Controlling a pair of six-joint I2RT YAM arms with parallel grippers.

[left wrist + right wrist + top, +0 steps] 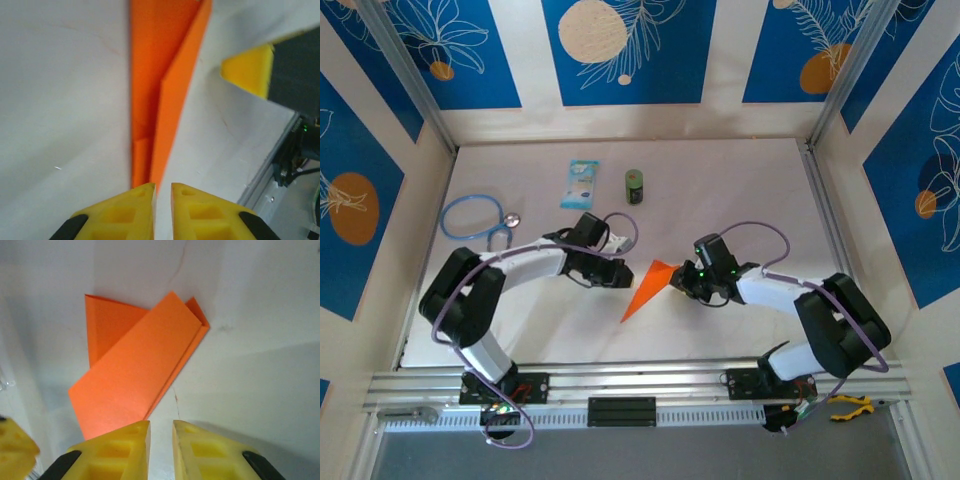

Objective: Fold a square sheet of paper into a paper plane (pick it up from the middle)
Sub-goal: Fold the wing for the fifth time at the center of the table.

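Jaws barely parted at the paper plane (648, 288).
The left jaws and the right jaws each showed a narrow slit and gripped nothing; the orange plane lay flat on the tabletop (740, 180) between them, its edges near their tips.

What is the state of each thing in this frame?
paper plane: folded, lying on the table, ungripped.
left gripper: jaws a slit apart, empty, at the plane's end.
right gripper: jaws a slit apart, empty, beside the plane.
light-blue packet: lying flat, untouched.
green can: untouched.
stethoscope: lying loose.
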